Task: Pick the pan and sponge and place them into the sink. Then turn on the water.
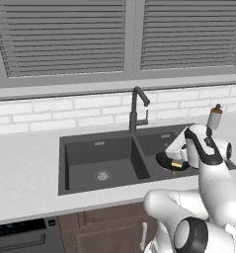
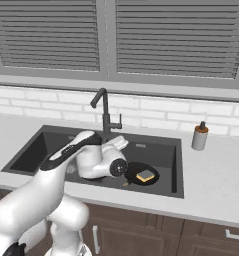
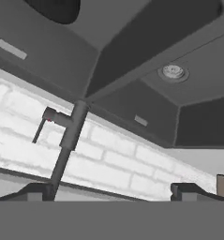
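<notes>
While arm hides part of pan (image 2: 141,175), sponge (image 2: 145,175) inside, sink (image 2: 177,165), fingers (image 3: 111,192) apart, empty.

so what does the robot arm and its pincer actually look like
The arm is glossy white, built from rounded, tube-like segments with dark, nearly black bands and round caps at the joints. No cables show on it, but small dark markings do. The pincer ends in two small dark fingertips, blocky and squared off, in the hand view.
</notes>
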